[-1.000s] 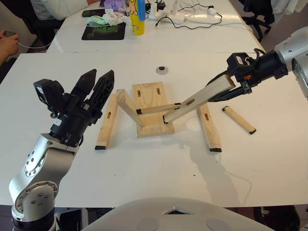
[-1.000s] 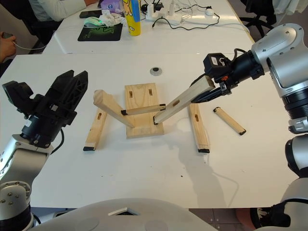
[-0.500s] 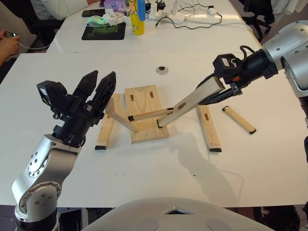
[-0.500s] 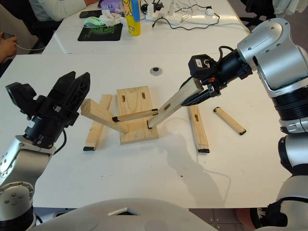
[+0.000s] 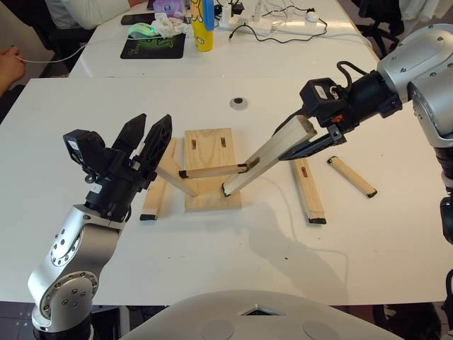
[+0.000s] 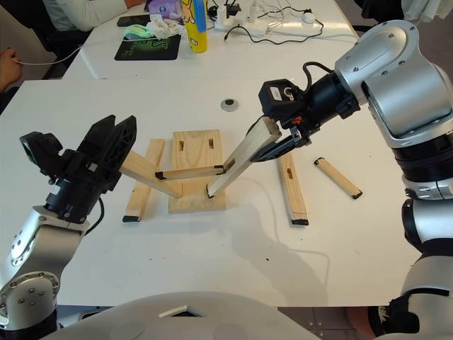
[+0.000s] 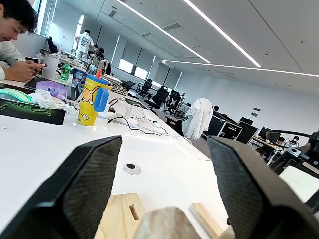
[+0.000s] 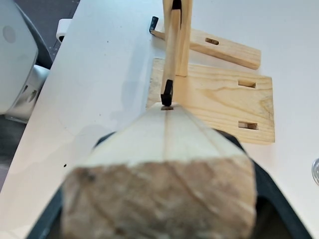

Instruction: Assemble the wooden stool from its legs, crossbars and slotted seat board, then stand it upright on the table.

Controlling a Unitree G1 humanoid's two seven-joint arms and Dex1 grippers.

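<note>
Pale square-section wooden leg (image 5: 265, 157), not yet joined by a thin crossbar (image 5: 212, 171) to a second leg (image 5: 177, 180), slants over the flat slotted seat board (image 5: 210, 142) on the white tabletop (image 5: 233, 248). Right tool (image 5: 311, 134) clamps its upper end; left tool (image 5: 150, 138) stands apart around the second leg's end.

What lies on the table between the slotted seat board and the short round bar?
A loose leg lies flat there, apart from both the seat board and the round bar; the left eye view shows it.
</note>
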